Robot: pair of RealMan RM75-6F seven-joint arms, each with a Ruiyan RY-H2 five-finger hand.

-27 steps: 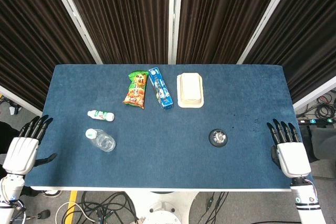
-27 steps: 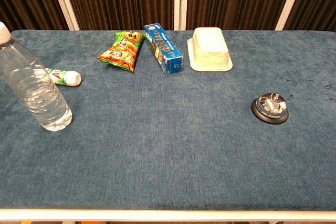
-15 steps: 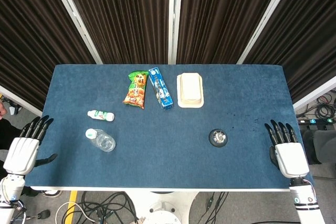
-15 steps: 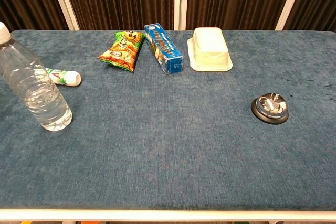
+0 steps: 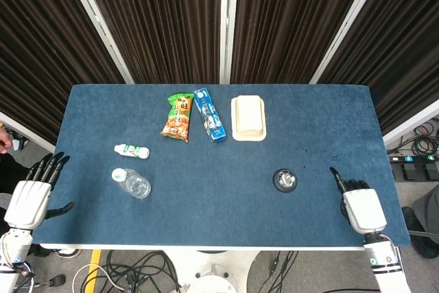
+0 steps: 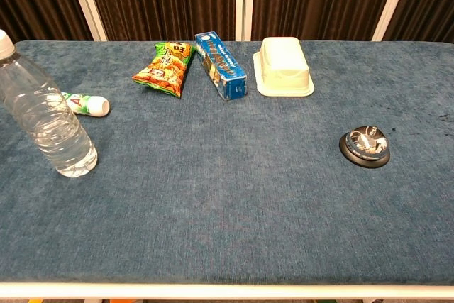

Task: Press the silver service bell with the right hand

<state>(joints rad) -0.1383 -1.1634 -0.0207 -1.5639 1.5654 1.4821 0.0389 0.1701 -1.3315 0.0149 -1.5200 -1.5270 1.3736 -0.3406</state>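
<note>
The silver service bell [image 5: 285,180] on its black base stands on the blue table [image 5: 226,217], right of centre; the chest view shows the bell [image 6: 364,145] at its right side. My right hand [image 5: 359,208] is over the table's front right corner, to the right of the bell and clear of it. Most of its fingers are curled in, and one points forward. It holds nothing. My left hand [image 5: 30,195] hangs off the table's left edge with its fingers spread, empty. Neither hand appears in the chest view.
A clear water bottle [image 5: 131,183] stands front left, with a small white-and-green bottle [image 5: 132,150] lying behind it. At the back lie a snack bag [image 5: 178,116], a blue box [image 5: 209,114] and a cream container [image 5: 247,117]. Dark curtains hang behind the table.
My right hand has moved left, in over the table and nearer the bell, and has curled its fingers so that one sticks out. The left hand has stayed put.
</note>
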